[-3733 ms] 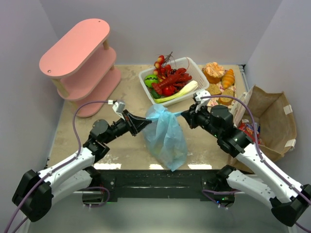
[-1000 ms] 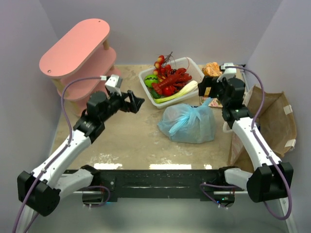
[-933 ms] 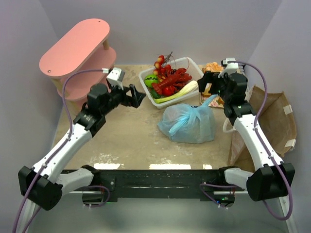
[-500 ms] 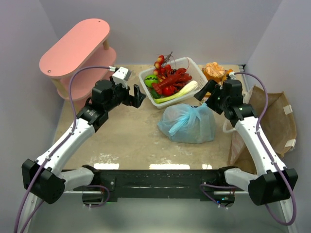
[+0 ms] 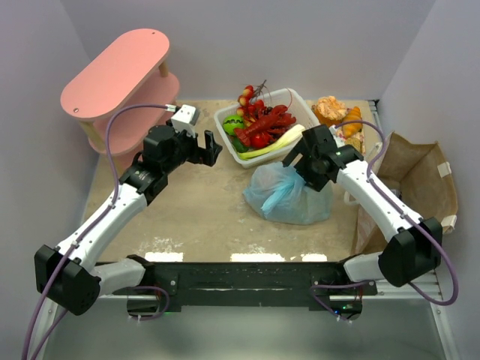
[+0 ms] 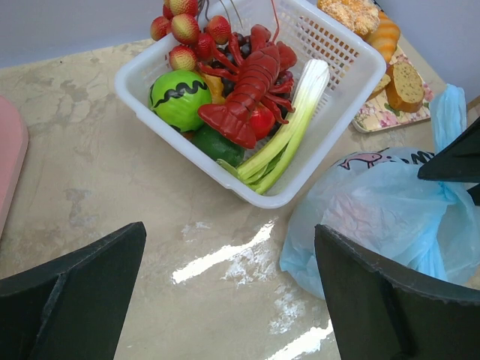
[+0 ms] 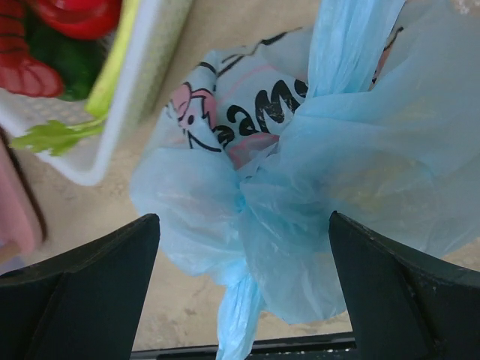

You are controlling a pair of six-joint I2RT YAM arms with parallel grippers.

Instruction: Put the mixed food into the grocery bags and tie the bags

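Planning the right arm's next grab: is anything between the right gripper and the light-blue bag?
Nothing visible is. The right gripper hangs open directly over the light-blue bag, above its knotted top. The white basket sits off to one side, outside the gap.

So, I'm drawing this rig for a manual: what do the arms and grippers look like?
The left arm and right arm have white links, black joints and bases. A purple cable loops along each to the wrist; the left wrist carries a white camera block. The left gripper and right gripper are black, each with two wedge-shaped fingers.
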